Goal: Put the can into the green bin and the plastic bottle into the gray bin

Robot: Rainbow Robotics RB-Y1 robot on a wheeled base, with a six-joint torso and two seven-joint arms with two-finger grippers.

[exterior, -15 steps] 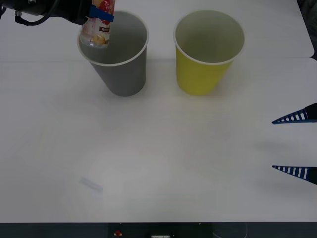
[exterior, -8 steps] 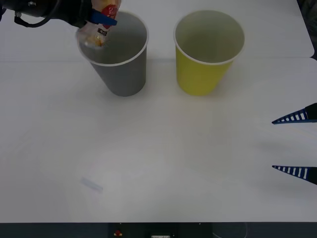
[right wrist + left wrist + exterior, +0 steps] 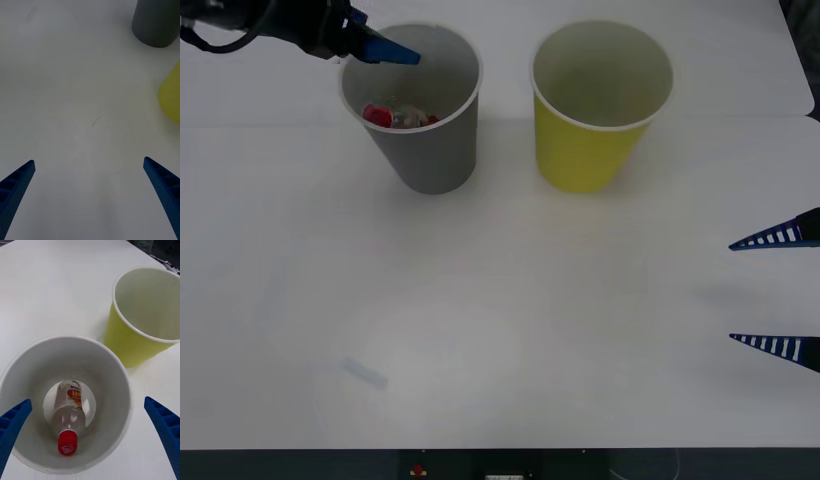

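The plastic bottle [image 3: 69, 415] lies inside the gray bin [image 3: 112, 420], red cap toward the rim. The left claw [image 3: 90, 435] hangs above the bin with fingers spread apart. The right claw [image 3: 776, 292] waits, also spread, over the white surface [image 3: 530, 320], well apart from the yellow cup [image 3: 590, 150].

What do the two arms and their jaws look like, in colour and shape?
The left gripper ends a black arm with a black cable looping beside it. The right gripper has bright blue tapered fingers ending in points, ribbed with pale slots along the inner side.
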